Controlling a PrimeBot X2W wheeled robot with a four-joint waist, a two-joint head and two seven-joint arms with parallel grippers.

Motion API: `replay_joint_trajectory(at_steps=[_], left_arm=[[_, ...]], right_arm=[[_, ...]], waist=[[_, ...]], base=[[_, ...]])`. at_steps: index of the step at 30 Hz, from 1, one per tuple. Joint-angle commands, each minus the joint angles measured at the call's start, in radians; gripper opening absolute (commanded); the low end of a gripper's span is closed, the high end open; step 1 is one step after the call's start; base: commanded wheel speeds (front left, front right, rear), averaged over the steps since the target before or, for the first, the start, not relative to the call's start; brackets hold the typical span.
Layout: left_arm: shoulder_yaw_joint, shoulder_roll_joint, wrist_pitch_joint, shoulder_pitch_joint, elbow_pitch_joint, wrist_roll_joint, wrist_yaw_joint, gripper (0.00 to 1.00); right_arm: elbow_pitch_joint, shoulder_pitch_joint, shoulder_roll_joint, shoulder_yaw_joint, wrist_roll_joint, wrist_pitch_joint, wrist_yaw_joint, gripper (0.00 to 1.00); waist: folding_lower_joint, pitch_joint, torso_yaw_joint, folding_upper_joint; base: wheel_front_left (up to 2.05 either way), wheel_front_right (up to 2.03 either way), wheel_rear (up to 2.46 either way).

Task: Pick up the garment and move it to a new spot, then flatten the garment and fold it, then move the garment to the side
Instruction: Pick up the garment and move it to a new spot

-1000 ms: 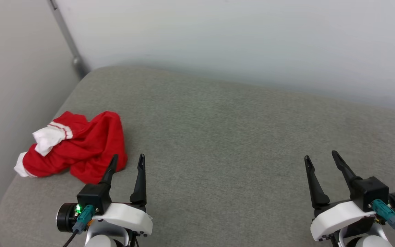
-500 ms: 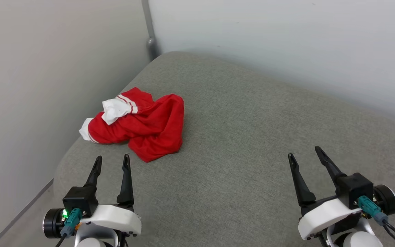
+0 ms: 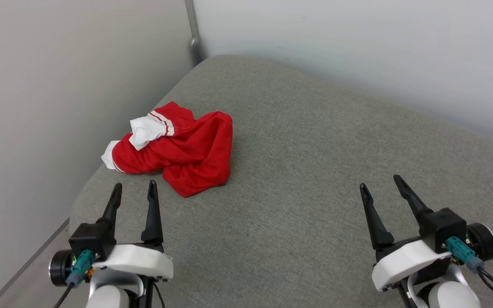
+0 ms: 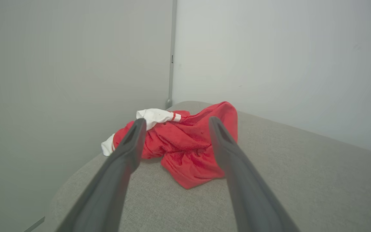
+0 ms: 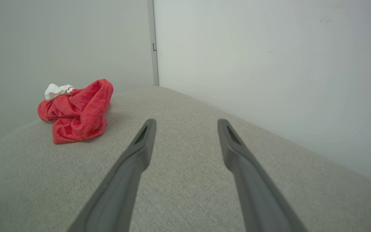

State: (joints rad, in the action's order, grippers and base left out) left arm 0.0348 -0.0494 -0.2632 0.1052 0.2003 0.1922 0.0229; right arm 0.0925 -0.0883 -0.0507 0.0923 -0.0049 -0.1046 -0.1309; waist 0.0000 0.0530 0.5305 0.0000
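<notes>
Since my head and waist swung left, view: whole picture shifted over the last second, and the wall corner with its grey post (image 3: 193,34) is now nearer the middle. That is camera motion, not cloth motion.
garment (image 3: 178,152): same crumpled red heap, white sleeve (image 3: 144,130) with striped trim on top. It lies on the grey cushion (image 3: 306,145) near its left edge, close to the left wall (image 3: 58,85). Heap shape unchanged, so nothing has touched it.
left hand (image 3: 135,184): fingers apart, empty, over the cushion just short of the garment's near edge. A second ago one finger overlapped the red cloth in the picture; now a strip of bare cushion shows between tips and cloth. Left wrist view has the heap dead ahead between the fingers.
right hand (image 3: 379,181): fingers apart, empty, well apart from the garment, over bare cushion on the right.
meaning for task: I read this as the line-up before the first pick. Nothing lifted, flattened or folded yet, so all steps are open.
next move, my guess: push the left hand forward and down onto the near red fold and pinch a good bunch.
risk: thin cloth, so I may catch one layer only and drag the heap. The left wall is close, so there's little room on that side.
</notes>
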Motion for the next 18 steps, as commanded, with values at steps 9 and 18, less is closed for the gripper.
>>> replay_joint_trajectory(at_steps=[9, 18], left_arm=[[-0.068, -0.076, 0.018, 0.307, 0.047, 0.025, 0.035, 1.00], [-0.138, -0.275, 0.401, 0.567, 0.104, 0.118, 0.073, 1.00]], right_arm=[[-0.057, -0.074, -0.026, 0.018, -0.011, 0.034, 0.000, 1.00], [-0.089, -0.137, -0.059, -0.003, 0.011, 0.024, 0.000, 1.00]], waist=[[0.0000, 0.146, -0.120, 0.0000], [0.0000, 0.347, -0.276, 0.0000]], base=[[0.00, 0.00, 0.00], [0.00, 0.00, 0.00]])
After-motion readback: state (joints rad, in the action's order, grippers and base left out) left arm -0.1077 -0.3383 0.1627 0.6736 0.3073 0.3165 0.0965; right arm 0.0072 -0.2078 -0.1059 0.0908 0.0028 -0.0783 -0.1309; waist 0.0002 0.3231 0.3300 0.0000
